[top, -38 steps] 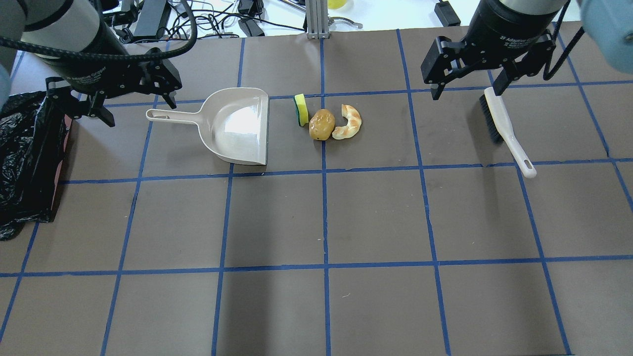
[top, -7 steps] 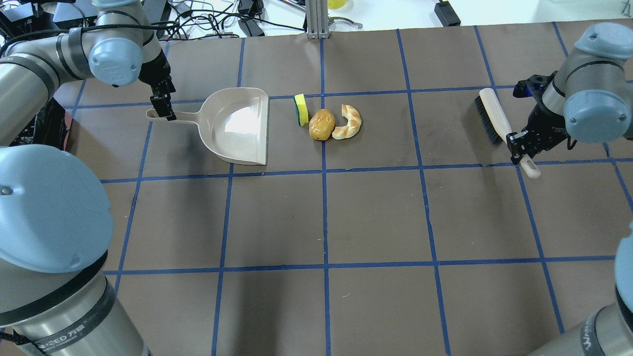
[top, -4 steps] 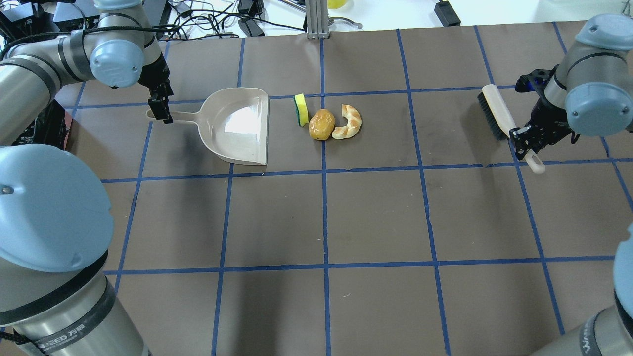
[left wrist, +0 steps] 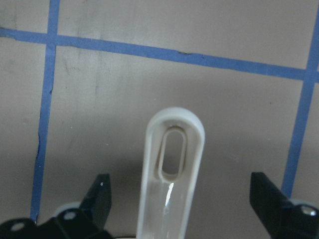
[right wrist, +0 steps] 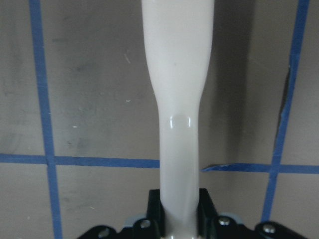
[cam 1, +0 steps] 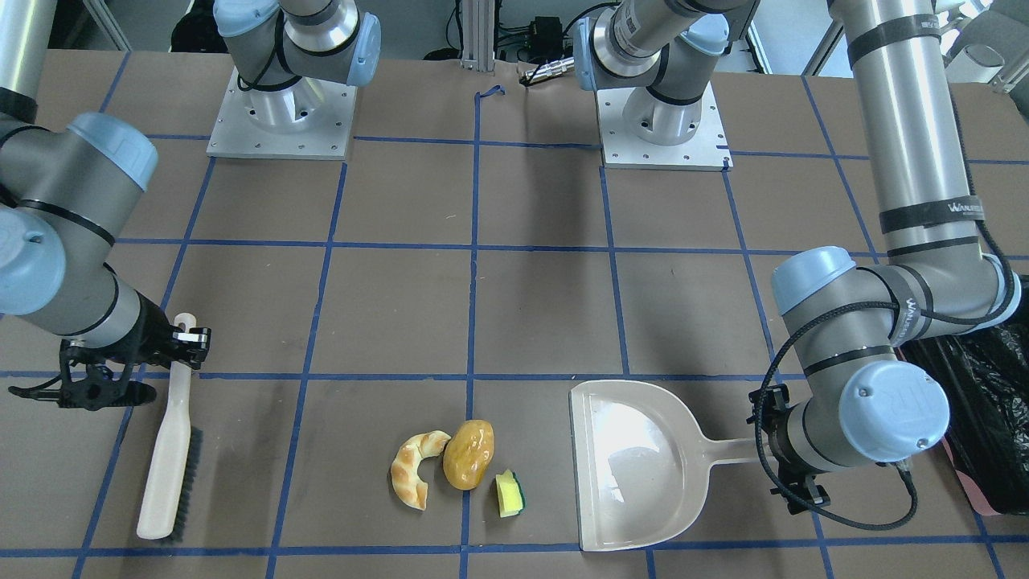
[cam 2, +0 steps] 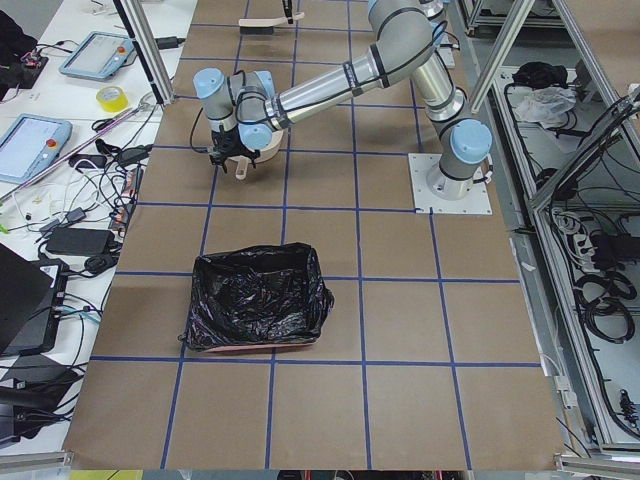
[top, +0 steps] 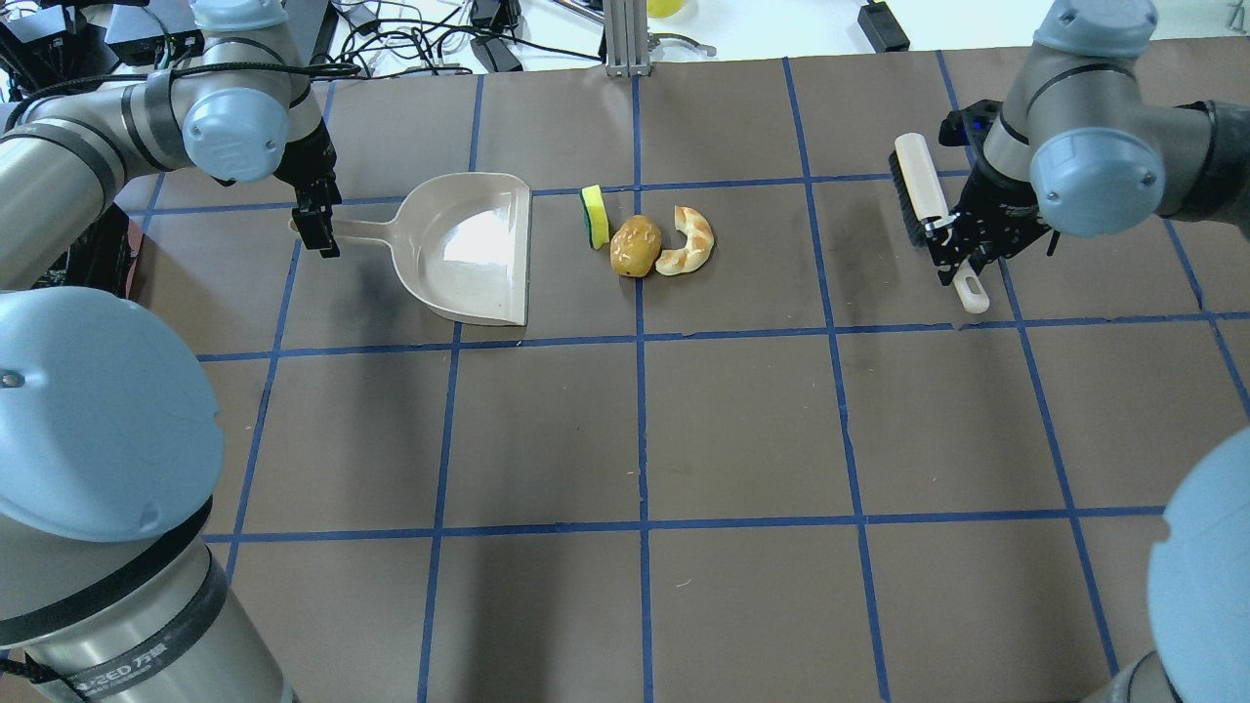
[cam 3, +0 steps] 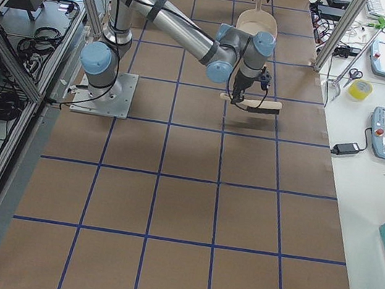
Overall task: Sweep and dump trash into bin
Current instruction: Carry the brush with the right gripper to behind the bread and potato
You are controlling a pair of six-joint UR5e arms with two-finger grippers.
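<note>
Grip differs between the two arms. The left fingers are spread wide, one on each side of the beige dustpan's handle near its hanging hole. In the left wrist view bare tabletop shows between each finger and the handle, so they are released and hold nothing. The dustpan lies flat, with its open edge turned toward the trash.

The right fingers are clenched on the handle of the brush. The right wrist view shows the cream handle pinched tight between them, running straight out from the grasp. Seen from overhead, the grasp is near the handle's tail end, the dark bristles face the trash, and the brush's shadow falls on the tabletop a little apart from it.

The trash lies in a short row on the tabletop between the dustpan and the brush. The yellow sponge piece stands on edge just beside the pan's mouth. Next comes the potato-like lump, and then the croissant, which touches the lump. The brush is well apart from the croissant.

The bin, lined with a black bag, stands at the tabletop's end on the robot's left, beyond the dustpan handle.
</note>
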